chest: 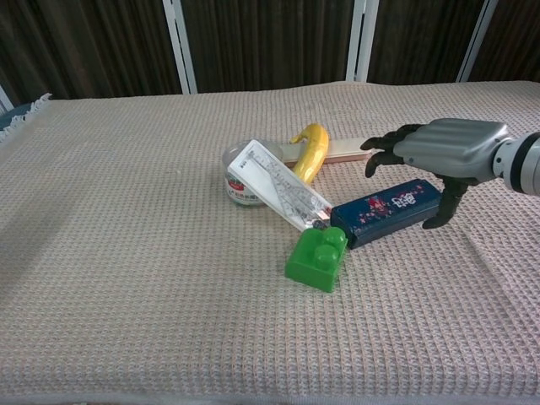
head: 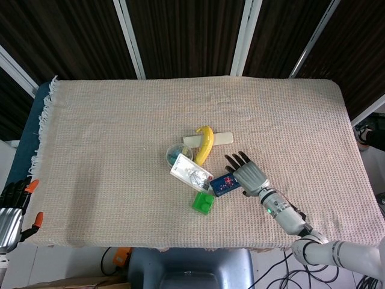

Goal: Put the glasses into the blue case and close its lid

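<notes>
The blue case (chest: 388, 211) lies shut on the beige cloth, slanted, its left end against a green block. In the head view the blue case (head: 223, 183) is partly covered by my right hand (head: 248, 174). My right hand (chest: 439, 152) hovers over the case's right end with fingers spread and nothing in it; the thumb points down just past that end. I cannot make out any glasses. My left hand (head: 12, 214) hangs off the table's near-left corner, holding nothing, fingers apart.
A green block (chest: 318, 257), a clear flat packet (chest: 278, 187), a round clear tub (chest: 239, 184), a banana (chest: 312, 150) and a cream bar (chest: 342, 152) cluster left of the case. The cloth-covered table (head: 108, 132) spreads wide to the left.
</notes>
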`<state>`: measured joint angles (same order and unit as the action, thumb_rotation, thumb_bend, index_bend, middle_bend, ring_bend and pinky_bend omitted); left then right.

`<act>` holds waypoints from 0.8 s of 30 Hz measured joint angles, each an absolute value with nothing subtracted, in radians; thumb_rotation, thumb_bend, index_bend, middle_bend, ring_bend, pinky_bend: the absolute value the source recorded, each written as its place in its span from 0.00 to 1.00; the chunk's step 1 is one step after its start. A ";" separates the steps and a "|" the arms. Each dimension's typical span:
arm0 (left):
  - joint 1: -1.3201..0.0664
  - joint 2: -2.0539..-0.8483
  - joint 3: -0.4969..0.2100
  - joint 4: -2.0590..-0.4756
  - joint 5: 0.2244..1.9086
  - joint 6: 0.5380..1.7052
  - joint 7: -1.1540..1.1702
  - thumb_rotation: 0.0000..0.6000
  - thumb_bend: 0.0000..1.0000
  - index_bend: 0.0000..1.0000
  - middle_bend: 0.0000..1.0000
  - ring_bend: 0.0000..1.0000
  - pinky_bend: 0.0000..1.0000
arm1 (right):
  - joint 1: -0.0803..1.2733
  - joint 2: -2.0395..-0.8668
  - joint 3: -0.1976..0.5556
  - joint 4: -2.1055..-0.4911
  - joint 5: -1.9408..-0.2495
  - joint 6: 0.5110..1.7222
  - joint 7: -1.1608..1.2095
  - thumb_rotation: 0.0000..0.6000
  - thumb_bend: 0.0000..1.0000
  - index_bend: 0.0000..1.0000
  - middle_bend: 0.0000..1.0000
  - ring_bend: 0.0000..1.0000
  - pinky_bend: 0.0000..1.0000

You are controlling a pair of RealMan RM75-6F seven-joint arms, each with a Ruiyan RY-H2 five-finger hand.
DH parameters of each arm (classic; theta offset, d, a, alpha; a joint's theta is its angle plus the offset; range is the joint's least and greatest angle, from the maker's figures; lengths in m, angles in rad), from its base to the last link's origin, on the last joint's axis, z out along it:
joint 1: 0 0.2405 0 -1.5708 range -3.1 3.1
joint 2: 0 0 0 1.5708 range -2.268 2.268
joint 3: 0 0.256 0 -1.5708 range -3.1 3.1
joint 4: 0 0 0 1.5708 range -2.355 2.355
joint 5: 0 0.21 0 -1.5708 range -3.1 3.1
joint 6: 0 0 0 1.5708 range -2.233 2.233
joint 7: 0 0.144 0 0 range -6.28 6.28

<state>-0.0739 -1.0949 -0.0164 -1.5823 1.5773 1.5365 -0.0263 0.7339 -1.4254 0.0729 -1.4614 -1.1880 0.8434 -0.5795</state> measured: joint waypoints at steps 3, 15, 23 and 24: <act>-0.074 -1.094 -0.016 -1.581 1.577 1.537 -0.030 1.00 0.42 0.00 0.00 0.00 0.01 | 0.750 -1.448 0.072 -1.450 -1.145 0.829 -0.622 1.00 0.26 0.37 0.03 0.00 0.00; -0.072 -1.090 -0.017 -1.578 1.577 1.541 -0.042 1.00 0.42 0.00 0.00 0.00 0.01 | 0.788 -1.508 0.076 -1.399 -1.058 0.818 -0.680 1.00 0.37 0.47 0.03 0.00 0.00; -0.071 -1.093 -0.018 -1.581 1.574 1.542 -0.036 1.00 0.42 0.00 0.00 0.00 0.01 | 0.787 -1.523 0.070 -1.386 -1.060 0.855 -0.685 1.00 0.41 0.54 0.03 0.00 0.00; -0.071 -1.093 -0.018 -1.581 1.574 1.542 -0.035 1.00 0.42 0.00 0.00 0.00 0.01 | 0.787 -1.524 0.068 -1.385 -1.061 0.859 -0.685 1.00 0.42 0.54 0.03 0.00 0.00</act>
<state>-0.0707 -1.0931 -0.0177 -1.5812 1.5739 1.5420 -0.0354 0.7868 -1.5236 0.0680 -1.3854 -1.0607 0.8585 -0.6852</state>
